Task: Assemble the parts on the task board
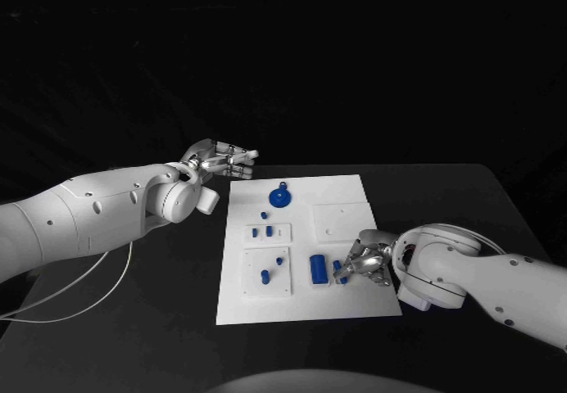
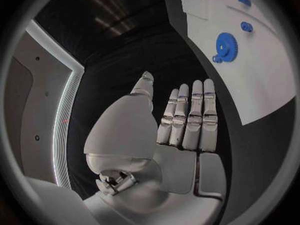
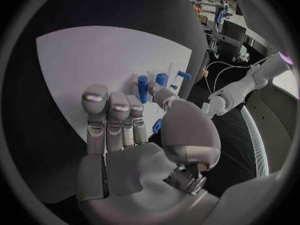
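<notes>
The white task board (image 1: 319, 185) lies in the middle of the black table. A blue gear (image 1: 280, 196) sits at its far end, also seen as the gear (image 2: 226, 46) in the left wrist view. Small blue pegs (image 1: 269, 232) and a blue cylinder (image 1: 318, 268) lie nearer. My left hand (image 1: 222, 160) hovers off the board's far left corner, fingers straight and empty (image 2: 187, 117). My right hand (image 1: 366, 260) is over the board's near right edge, fingers curled (image 3: 119, 130). A small blue part (image 1: 338, 268) lies just by its fingertips, showing between thumb and fingers (image 3: 157, 126); contact is unclear.
A raised white square plate (image 1: 342, 221) sits on the board's right half. In the right wrist view the blue cylinder (image 3: 143, 88) and two more blue pieces (image 3: 162, 79) lie beyond the thumb. A white cable (image 1: 83, 291) trails over the table at the left.
</notes>
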Controlling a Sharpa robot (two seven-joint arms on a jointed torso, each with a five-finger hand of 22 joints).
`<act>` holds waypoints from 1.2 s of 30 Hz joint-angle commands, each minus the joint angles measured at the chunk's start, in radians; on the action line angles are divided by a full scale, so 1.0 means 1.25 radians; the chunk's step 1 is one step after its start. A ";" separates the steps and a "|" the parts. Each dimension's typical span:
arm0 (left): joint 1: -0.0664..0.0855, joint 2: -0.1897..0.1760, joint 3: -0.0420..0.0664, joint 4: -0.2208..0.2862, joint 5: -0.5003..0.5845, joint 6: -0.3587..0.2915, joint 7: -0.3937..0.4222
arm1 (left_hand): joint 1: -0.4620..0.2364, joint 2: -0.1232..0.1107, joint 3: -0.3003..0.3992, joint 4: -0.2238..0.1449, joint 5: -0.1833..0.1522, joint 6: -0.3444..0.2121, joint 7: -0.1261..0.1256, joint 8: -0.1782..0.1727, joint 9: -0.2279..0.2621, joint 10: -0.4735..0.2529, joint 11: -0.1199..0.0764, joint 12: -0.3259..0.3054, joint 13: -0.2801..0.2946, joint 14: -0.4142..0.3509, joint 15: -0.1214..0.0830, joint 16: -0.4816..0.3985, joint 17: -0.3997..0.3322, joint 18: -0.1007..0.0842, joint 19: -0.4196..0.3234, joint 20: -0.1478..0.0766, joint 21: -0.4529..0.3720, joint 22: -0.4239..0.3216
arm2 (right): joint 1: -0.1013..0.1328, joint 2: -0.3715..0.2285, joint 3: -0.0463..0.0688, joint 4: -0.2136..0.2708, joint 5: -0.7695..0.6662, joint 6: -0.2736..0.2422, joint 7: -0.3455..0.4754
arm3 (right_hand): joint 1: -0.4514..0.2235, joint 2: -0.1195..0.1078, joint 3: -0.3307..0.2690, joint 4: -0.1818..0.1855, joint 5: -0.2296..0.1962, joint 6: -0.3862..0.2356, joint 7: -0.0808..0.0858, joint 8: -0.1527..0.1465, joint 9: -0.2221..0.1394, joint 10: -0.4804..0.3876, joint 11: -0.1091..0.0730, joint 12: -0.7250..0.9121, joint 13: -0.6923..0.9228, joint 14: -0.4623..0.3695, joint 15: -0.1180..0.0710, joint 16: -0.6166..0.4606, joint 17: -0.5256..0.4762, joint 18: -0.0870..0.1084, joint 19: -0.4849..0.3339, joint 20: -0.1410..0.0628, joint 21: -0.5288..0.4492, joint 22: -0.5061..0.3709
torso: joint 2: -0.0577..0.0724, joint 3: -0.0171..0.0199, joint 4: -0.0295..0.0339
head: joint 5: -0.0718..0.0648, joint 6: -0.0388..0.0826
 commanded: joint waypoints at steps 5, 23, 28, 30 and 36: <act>0.000 0.001 0.000 0.001 -0.002 0.011 0.003 | -0.008 0.003 -0.002 0.005 0.002 -0.002 0.002 -0.002 0.000 -0.004 0.003 0.002 0.001 0.003 0.002 -0.003 0.001 -0.014 -0.004 0.001 0.004 0.000 | -0.003 -0.001 -0.002 -0.002 -0.003 0.003 -0.002 | -0.016 0.002 0.008 -0.001 0.005 0.009 0.000 0.001 0.004 0.002 0.001 0.002 -0.002 0.001 -0.003 -0.002 -0.001 0.008 0.042 0.000 0.000 -0.003 | 0.000 0.0006 -0.0002 | 0.000 0.000; 0.000 0.002 0.000 -0.002 -0.003 0.012 0.002 | -0.008 0.003 -0.002 0.005 0.002 -0.002 0.002 -0.002 0.000 -0.004 0.003 0.002 0.001 0.003 0.002 -0.003 0.001 -0.014 -0.004 0.001 0.004 0.000 | -0.003 -0.002 -0.002 0.001 0.010 -0.007 0.001 | -0.034 -0.066 -0.015 0.123 -0.104 0.021 0.004 0.001 -0.008 0.004 0.004 0.003 -0.004 0.001 -0.002 -0.004 -0.002 0.009 0.042 0.001 0.003 -0.006 | 0.000 0.0000 0.0001 | 0.000 -0.001; 0.000 0.003 0.000 -0.002 -0.003 0.012 0.002 | -0.008 0.003 -0.002 0.005 0.002 -0.002 0.002 -0.002 0.000 -0.004 0.003 0.002 0.001 0.003 0.002 -0.003 0.001 -0.014 -0.004 0.001 0.004 0.000 | -0.003 -0.002 -0.002 0.002 0.011 -0.008 0.002 | -0.040 -0.073 -0.020 0.131 -0.105 0.022 0.004 0.001 -0.009 0.004 0.004 0.002 -0.004 0.002 -0.002 -0.004 -0.001 0.008 0.042 0.001 0.003 -0.006 | 0.000 0.0000 0.0003 | 0.001 0.000; 0.000 0.003 0.000 -0.002 -0.003 0.011 0.002 | -0.008 0.003 -0.002 0.005 0.002 -0.002 0.002 -0.002 0.000 -0.004 0.003 0.002 0.001 0.003 0.002 -0.003 0.001 -0.014 -0.004 0.001 0.004 0.000 | -0.003 -0.003 -0.002 0.003 0.011 -0.008 0.002 | -0.040 -0.073 -0.020 0.131 -0.105 0.022 0.004 0.001 -0.009 0.004 0.004 0.002 -0.004 0.002 -0.002 -0.004 -0.001 0.008 0.042 0.001 0.003 -0.006 | 0.000 0.0002 0.0004 | 0.001 0.000; 0.000 0.002 -0.001 -0.002 -0.003 0.011 0.002 | -0.008 0.003 -0.002 0.005 0.002 -0.002 0.002 -0.002 0.000 -0.004 0.003 0.002 0.001 0.003 0.002 -0.003 0.001 -0.014 -0.004 0.001 0.004 0.000 | -0.003 -0.005 -0.002 0.006 0.014 -0.009 0.003 | -0.038 -0.075 -0.021 0.140 -0.105 0.024 0.004 0.001 -0.009 0.005 0.004 0.002 -0.003 0.002 -0.002 -0.005 0.000 0.008 0.042 0.001 0.003 -0.007 | 0.000 0.0005 0.0000 | 0.000 0.001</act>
